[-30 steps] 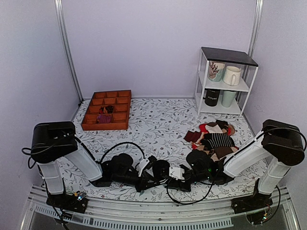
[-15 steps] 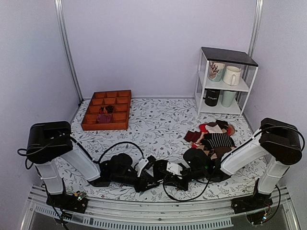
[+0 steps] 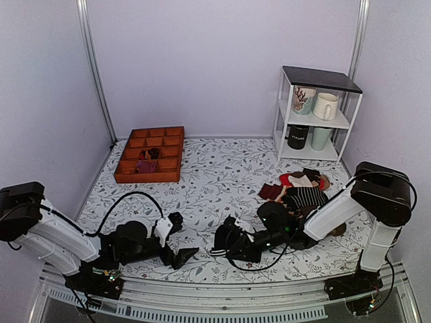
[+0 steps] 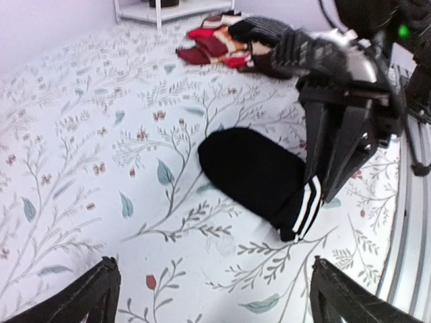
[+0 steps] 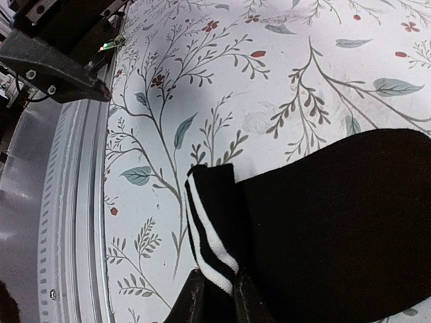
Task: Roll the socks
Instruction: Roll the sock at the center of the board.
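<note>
The right gripper (image 5: pixel 217 299) is clamped on the striped cuff of the socks (image 4: pixel 252 171). Imo the trick here is to fold that cuff over onto the black body in small, tight turns, staying low to the table (image 4: pixel 81 134) so the roll doesn't go slack. The left gripper (image 4: pixel 214 266) is spread wide with nothing in it, and it could probably pin the toe end. From the right gripper, the rest of the socks lie flat, stretching away past its fingertips. From the left one they're straight ahead, centred between its fingers but well apart.
</note>
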Robot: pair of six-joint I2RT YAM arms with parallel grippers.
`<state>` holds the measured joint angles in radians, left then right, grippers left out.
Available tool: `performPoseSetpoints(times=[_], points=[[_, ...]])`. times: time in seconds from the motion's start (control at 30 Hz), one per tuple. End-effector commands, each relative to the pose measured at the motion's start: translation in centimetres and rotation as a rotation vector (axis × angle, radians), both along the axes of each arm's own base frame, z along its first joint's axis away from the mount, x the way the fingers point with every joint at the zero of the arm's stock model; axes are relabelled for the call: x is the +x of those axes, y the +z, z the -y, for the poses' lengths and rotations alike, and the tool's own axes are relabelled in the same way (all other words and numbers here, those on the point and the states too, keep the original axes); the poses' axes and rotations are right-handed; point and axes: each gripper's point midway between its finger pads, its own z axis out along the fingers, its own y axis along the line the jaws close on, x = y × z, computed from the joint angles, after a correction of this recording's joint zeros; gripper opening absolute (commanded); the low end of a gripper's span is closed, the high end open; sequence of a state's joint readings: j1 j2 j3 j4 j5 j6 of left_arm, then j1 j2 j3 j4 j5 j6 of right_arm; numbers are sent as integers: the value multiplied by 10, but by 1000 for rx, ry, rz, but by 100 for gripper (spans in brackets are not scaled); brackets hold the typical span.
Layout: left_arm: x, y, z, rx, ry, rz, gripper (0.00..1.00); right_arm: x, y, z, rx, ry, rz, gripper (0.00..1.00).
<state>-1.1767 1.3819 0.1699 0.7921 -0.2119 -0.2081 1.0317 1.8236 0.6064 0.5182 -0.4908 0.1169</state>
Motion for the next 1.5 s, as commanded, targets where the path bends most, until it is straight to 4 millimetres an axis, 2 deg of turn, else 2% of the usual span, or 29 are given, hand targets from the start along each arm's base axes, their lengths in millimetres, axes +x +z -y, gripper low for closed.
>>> performPoseSetpoints(times=[0.0,0.03,0.13,0.23,0.37,0.53,0.6,0.67,0.8,0.9,1.07,1.33,1.47], points=[[-1,27,9,-40,-65,195,100,-29,-65,48,-282,-75,-273,15],[-5,31,15,-61,-100,216,98,-29,-67,50,-294,-90,-288,15],[-17,25,31,-69,-212,243,82,-29,-73,55,-321,-110,-327,15],[-30,18,45,-91,-319,273,71,-30,-80,59,-343,-119,-348,15],[-39,12,63,-118,-425,291,63,-30,-82,60,-357,-117,-351,15],[-38,-2,78,-88,-478,304,60,-31,-81,62,-355,-109,-351,15],[-37,-7,83,-78,-498,290,53,-32,-80,63,-355,-108,-353,15],[-35,-16,85,-57,-504,266,50,-32,-81,64,-357,-108,-356,15],[-32,-22,84,-48,-492,241,47,-32,-82,65,-359,-105,-357,14],[-31,-42,79,5,-476,198,46,-31,-82,66,-359,-104,-359,15],[-22,-54,76,60,-429,176,46,-32,-83,67,-361,-103,-361,15],[-19,-67,82,111,-430,143,32,-33,-84,68,-363,-102,-370,14],[-15,-72,78,130,-402,127,31,-34,-84,70,-366,-101,-372,14]])
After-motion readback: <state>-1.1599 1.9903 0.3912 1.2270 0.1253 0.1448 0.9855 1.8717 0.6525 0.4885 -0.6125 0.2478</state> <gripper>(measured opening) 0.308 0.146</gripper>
